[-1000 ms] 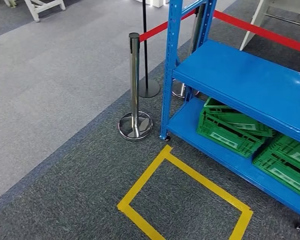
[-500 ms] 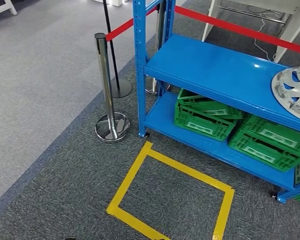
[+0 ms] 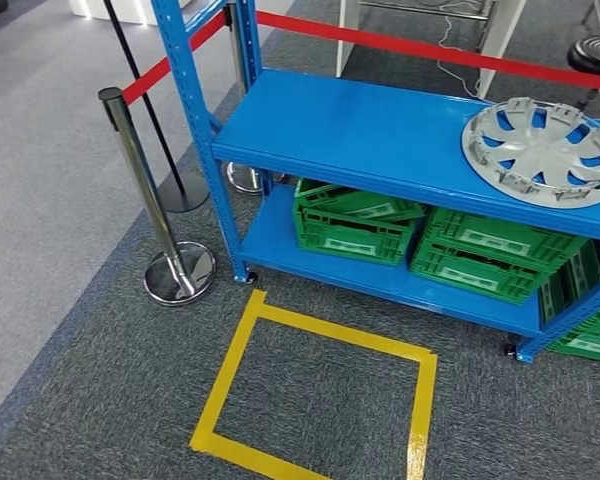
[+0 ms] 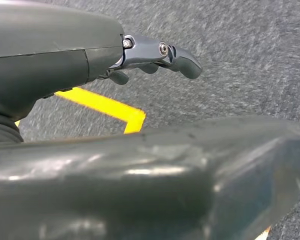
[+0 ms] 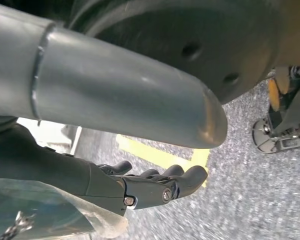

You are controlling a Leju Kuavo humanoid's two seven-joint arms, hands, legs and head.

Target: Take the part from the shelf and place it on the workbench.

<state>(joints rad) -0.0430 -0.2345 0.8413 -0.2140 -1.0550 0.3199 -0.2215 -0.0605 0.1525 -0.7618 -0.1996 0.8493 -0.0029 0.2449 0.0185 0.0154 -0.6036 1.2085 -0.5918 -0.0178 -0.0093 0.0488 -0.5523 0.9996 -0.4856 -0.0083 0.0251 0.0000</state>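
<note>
Okay, silver plastic hubcap (image 3: 542,150) upper right on blue steel shelf (image 3: 357,125): probably light, flexy; I'd grip its rim. Both hands empty, fingers loosely extended.

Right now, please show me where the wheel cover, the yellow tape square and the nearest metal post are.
wheel cover (image 3: 542,150), head view, on its centre hub.
yellow tape square (image 3: 335,333), head view, on its far strip.
metal post (image 3: 142,185), head view, on its shaft.

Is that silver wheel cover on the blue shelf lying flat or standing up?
Lying flat. The wheel cover rests on the upper board of the blue shelf, its spokes seen from above, with nothing propping it.
</note>
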